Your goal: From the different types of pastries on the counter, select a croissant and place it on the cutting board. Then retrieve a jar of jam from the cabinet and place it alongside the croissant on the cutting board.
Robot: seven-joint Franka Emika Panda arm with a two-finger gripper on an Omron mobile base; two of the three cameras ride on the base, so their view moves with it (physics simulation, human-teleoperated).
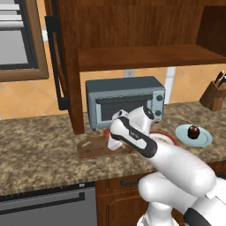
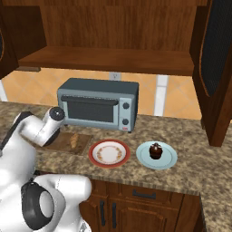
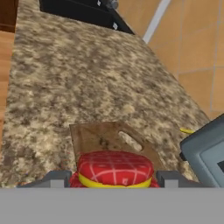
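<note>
In the hand view the jar of jam (image 3: 115, 168), red with a checked lid and a yellow band, sits between my gripper's (image 3: 113, 179) two fingertips (image 3: 57, 178), which are shut on it. Just beyond the jar lies the dark cutting board (image 3: 98, 138), its handle hole facing away. I cannot tell whether the jar touches the board. From the right base view the croissant (image 2: 74, 141) lies on the board (image 2: 61, 141), beside my arm. The open cabinet (image 1: 132, 57) hangs above the granite counter (image 1: 35, 141). The chocolate cupcake (image 2: 155, 150) rests on a pale blue plate (image 2: 168, 159).
A grey toaster oven (image 2: 97, 103) stands behind the board. A red-rimmed plate (image 2: 108, 152) sits between the board and the blue plate. A knife block (image 1: 214, 95) stands at the far right. The cabinet door (image 2: 217, 68) hangs open on the right.
</note>
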